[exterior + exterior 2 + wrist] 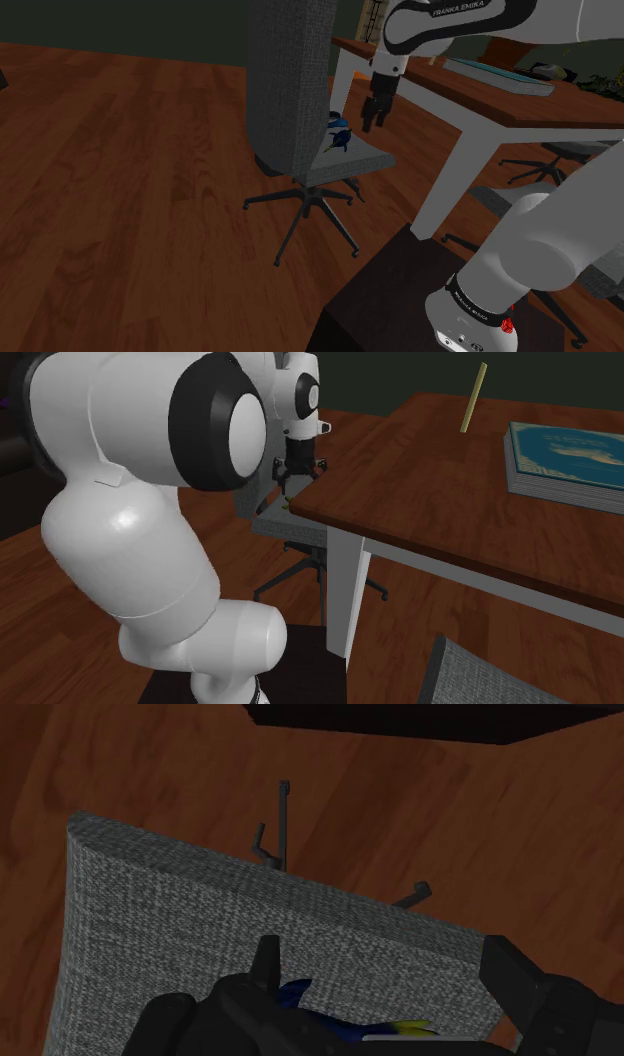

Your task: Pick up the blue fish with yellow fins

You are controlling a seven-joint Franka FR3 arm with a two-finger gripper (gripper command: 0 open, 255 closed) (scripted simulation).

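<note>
On the seat of the grey office chair [355, 158], near the backrest, lies the blue fish [340, 133] (yellow-tipped, by the wrist view). The gripper [373, 124] hangs just above, jaws spread, empty: approach step. Next it must descend around the fish and close.

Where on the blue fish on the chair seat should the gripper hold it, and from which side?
Probably across its blue body, from above: the fish lies low on the seat, close to the backrest, which blocks one side.
</note>
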